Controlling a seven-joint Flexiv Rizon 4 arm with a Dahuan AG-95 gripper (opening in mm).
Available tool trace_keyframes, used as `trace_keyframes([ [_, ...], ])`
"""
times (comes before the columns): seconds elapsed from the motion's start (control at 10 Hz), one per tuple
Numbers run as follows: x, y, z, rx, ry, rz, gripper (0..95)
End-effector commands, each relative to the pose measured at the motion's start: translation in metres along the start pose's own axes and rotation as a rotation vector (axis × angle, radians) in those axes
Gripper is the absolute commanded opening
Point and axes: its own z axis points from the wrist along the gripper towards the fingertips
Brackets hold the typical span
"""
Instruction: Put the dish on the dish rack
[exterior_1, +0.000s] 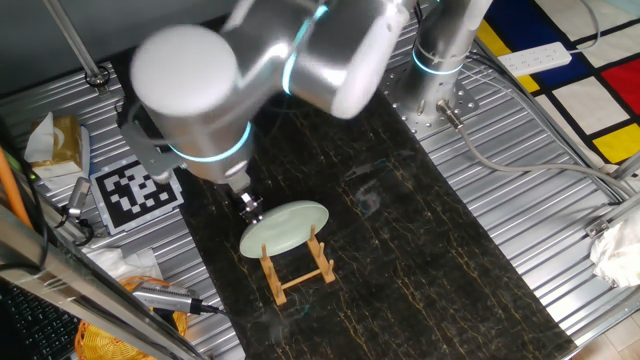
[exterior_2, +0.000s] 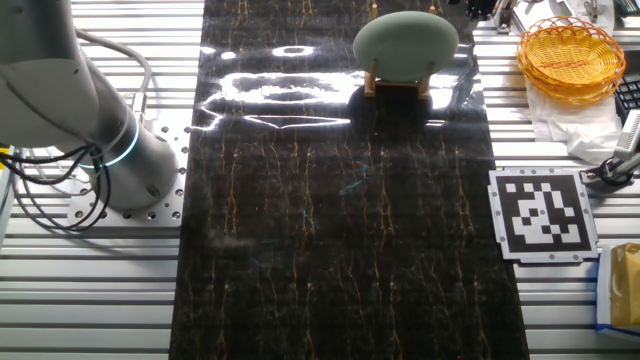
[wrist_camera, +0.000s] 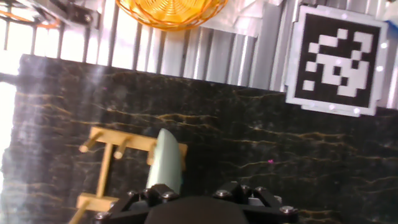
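Observation:
The pale mint-green dish (exterior_1: 285, 228) stands on edge in the small wooden dish rack (exterior_1: 300, 275), leaning between its pegs on the black mat. It also shows in the other fixed view (exterior_2: 405, 42) with the rack (exterior_2: 398, 85) beneath it. My gripper (exterior_1: 249, 209) hovers at the dish's left rim, close to it. In the hand view the dish (wrist_camera: 165, 165) appears edge-on over the rack (wrist_camera: 102, 168), left of centre. Only the gripper's spread linkages show there; its fingertips are out of view and nothing sits between them.
An orange wire basket (exterior_2: 570, 60) stands just beyond the rack on white cloth. A black-and-white marker tag (exterior_1: 138, 190) lies beside the mat. The arm's base (exterior_2: 120, 190) is bolted to the slatted metal table. A power strip (exterior_1: 535, 58) lies on the far side.

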Motion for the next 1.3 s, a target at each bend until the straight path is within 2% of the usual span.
trace_keyframes([
  [0.1, 0.002, -0.003, -0.003, 0.01, 0.006, -0.028, 57.0],
  [0.2, 0.005, -0.007, -0.006, 0.007, 0.008, -0.024, 38.0],
  [0.3, 0.008, -0.01, -0.008, 0.009, 0.005, -0.023, 38.0],
  [0.4, 0.012, -0.015, -0.012, 0.014, 0.004, -0.018, 0.0],
  [0.7, 0.026, -0.029, -0.02, 0.02, -0.004, -0.03, 0.0],
  [0.9, 0.038, -0.037, -0.019, 0.02, -0.009, -0.043, 0.0],
  [1.1, 0.042, -0.04, -0.018, 0.017, 0.0, -0.037, 0.0],
  [1.3, 0.058, -0.051, 0.0, 0.019, -0.01, -0.039, 0.0],
])
